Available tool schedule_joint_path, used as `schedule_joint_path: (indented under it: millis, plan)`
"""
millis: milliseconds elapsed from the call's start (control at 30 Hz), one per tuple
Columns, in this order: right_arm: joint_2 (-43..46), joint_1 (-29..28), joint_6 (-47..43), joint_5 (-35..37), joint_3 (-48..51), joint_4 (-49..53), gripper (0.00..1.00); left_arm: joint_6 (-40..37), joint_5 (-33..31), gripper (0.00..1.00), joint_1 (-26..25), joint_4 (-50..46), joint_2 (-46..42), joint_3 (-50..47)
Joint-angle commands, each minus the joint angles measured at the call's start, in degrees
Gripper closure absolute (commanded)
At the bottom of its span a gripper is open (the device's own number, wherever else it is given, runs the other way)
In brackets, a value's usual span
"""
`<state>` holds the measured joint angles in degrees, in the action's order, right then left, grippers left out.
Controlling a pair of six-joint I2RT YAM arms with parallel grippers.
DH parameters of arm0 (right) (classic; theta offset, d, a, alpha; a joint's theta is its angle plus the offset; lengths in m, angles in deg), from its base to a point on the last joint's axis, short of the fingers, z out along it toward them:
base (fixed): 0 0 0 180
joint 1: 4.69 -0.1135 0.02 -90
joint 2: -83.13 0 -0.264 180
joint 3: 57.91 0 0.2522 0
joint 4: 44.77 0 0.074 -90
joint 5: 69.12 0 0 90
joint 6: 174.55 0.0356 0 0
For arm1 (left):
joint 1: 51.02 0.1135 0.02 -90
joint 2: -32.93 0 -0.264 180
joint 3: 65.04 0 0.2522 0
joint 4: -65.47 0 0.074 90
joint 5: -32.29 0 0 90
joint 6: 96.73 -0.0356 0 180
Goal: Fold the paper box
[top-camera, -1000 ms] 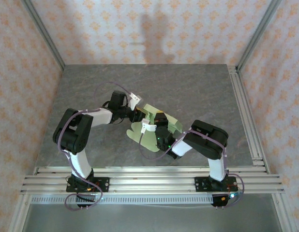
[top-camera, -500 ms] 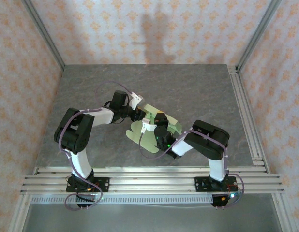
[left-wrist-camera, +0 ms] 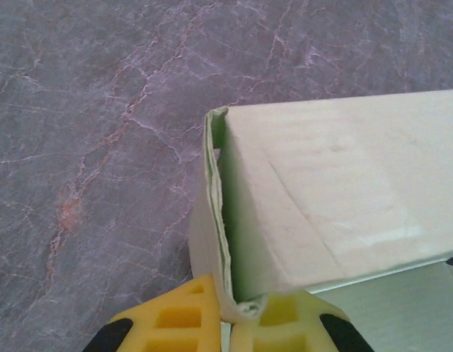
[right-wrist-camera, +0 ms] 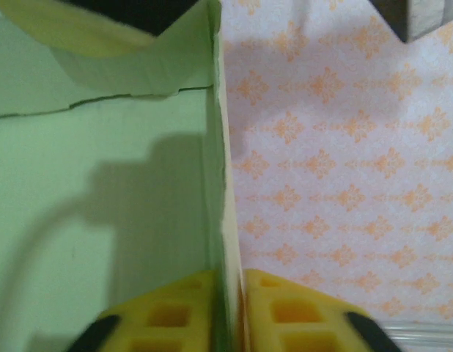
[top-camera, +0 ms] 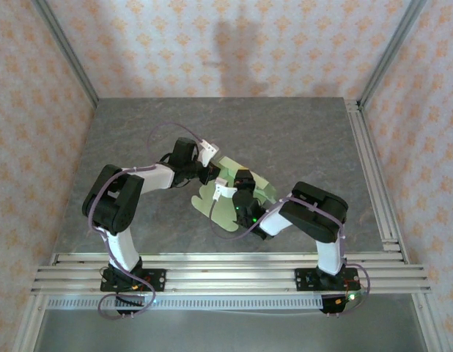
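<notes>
Paper box (top-camera: 221,211) is sitting mid-frame on the bench (top-camera: 300,139) in the top view, between both arms. Your left pincer (left-wrist-camera: 225,319) is pinching a doubled-over corner at the bottom of its wrist view. Your right pincer (right-wrist-camera: 228,293) is opening around an upright side wall. I'm judging you roughly midway: walls are standing up, but rounded flaps are lying flat at the box's lower left, waiting to be folded in.
</notes>
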<state>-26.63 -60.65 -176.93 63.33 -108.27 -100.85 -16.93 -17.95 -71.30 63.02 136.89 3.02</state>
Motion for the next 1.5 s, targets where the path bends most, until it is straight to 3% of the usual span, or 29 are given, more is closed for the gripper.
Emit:
schedule_joint_path:
  millis: [0, 100, 400, 567, 733, 933, 1167, 1467]
  plan:
    - [1.56, -0.45, 2.11, -0.39, -0.84, 0.5, 0.67, -0.29, -3.03, 0.97, -0.56, -2.49, -1.67, -0.24]
    - [2.08, -0.57, 2.68, -0.61, -0.84, 0.23, 0.52, -0.31, -4.53, 0.97, -0.56, -2.84, -2.26, -0.21]
    - [3.96, -1.88, 7.13, -1.32, -1.48, 2.03, 0.25, 0.77, -12.47, 0.98, -0.56, -3.67, -3.84, 0.11]
    - [11.35, -3.33, 21.1, -3.79, -2.8, 17.44, 0.16, 2.65, -17.07, 0.98, -0.56, -2.13, -4.88, -0.26]
    - [18.09, -4.38, 30.43, -5.49, -3.08, 26.54, 0.11, 4.07, -20.84, 0.98, -0.56, 0.71, -5.73, -1.74]
    - [29.85, -4.44, 48.26, -12.73, -6.6, 45.76, 0.06, 6.42, -23.77, 0.98, -1.04, 3.98, -7.01, -4.05]
    - [38.2, 2.4, 71.78, -30.44, -11.78, 61.94, 0.05, 5.57, -26.58, 0.97, -3.57, 4.47, -8.24, -6.04]
    - [35.92, 18.95, 99.6, -57.83, -22.31, 76.33, 0.07, 5.34, -26.51, 0.96, -6.56, 6.63, -10.05, -9.1]
